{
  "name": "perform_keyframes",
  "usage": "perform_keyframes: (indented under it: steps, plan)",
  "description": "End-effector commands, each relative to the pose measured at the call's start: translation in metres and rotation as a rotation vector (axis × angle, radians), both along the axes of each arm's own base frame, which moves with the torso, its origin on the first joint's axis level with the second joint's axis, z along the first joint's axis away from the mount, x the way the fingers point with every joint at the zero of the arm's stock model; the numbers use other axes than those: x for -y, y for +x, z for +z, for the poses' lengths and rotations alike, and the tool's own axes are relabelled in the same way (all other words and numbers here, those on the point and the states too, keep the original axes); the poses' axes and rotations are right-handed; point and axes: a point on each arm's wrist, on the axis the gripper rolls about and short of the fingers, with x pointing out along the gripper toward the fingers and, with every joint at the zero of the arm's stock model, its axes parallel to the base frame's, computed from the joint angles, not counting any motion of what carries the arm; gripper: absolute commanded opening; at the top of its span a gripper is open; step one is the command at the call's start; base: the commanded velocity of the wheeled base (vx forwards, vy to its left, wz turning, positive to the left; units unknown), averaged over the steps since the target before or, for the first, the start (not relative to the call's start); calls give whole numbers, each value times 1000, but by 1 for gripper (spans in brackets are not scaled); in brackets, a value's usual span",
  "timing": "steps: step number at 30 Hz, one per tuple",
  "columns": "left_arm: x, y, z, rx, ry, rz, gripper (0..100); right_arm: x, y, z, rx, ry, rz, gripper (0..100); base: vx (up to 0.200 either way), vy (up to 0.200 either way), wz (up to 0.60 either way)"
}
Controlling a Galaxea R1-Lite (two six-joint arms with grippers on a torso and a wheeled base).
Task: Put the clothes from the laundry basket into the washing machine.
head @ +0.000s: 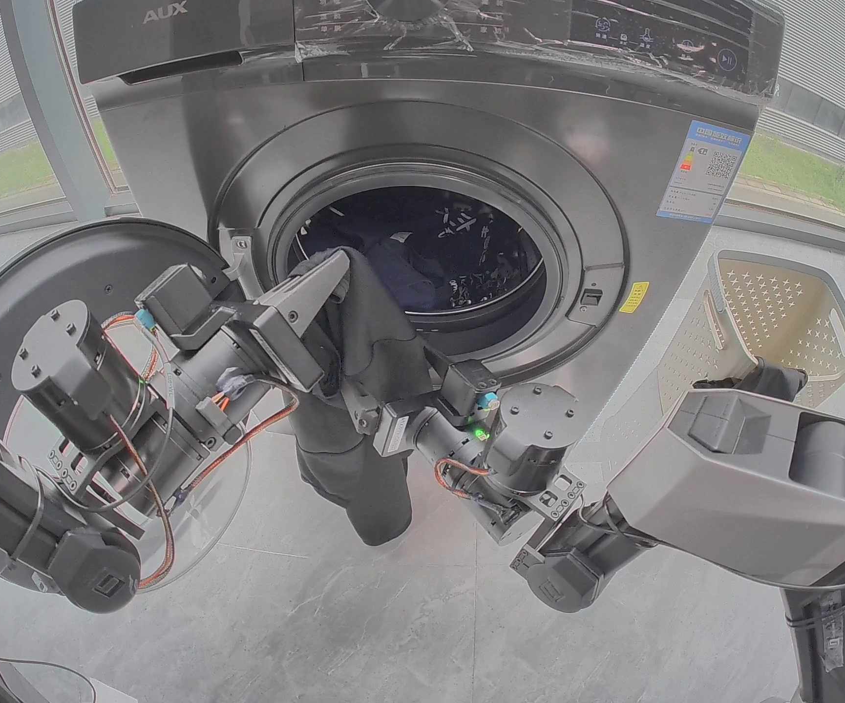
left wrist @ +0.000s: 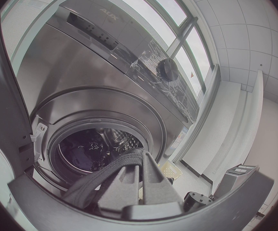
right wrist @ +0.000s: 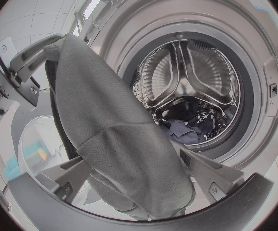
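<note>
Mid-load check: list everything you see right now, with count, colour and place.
washing machine: one, silver-grey, straight ahead
door: one, grey, swung open on the robot's left
clothes: several, dark blue and black, lying low in the drum
garment: one, dark grey, hanging before the opening, lower end dangling toward the floor
laundry basket: one, beige, to the right of the machine
left gripper: shut on the garment's upper edge
right gripper: fingers spread, garment draped between them

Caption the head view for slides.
Left gripper holds a dark garment, hanging between the right gripper's open fingers, at the open washing machine.
</note>
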Motion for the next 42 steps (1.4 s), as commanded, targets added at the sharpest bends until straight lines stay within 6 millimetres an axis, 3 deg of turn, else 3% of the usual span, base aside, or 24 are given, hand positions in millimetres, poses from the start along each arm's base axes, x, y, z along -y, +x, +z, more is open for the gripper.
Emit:
perform_keyframes:
  steps: [1, 5, 9, 23, 24, 33, 42]
  plan:
    - [0, -1, 0, 3, -1, -2, 0, 24, 17, 12, 11, 15, -71, 100, 0, 0, 0]
    - [0, -1, 1, 6, -3, -2, 0, 44, 23, 24, 18, 23, -113, 100, 0, 0, 0]
    - [0, -1, 1, 4, -2, -2, 0, 47, 22, 26, 15, 20, -116, 100, 0, 0, 0]
    - [0, -1, 0, 3, 0, -3, 0, 37, 20, 23, 20, 22, -80, 100, 0, 0, 0]
    - [0, -1, 0, 3, 0, -3, 0, 34, 20, 21, 23, 23, -69, 0, 0, 0, 0]
    - [-1, -1, 0, 3, 0, -1, 0, 21, 12, 25, 43, 37, -25, 0, 0, 0, 0]
    - [-1, -1, 0, 1, 1, -1, 0, 24, 8, 29, 44, 38, -24, 0, 0, 0, 0]
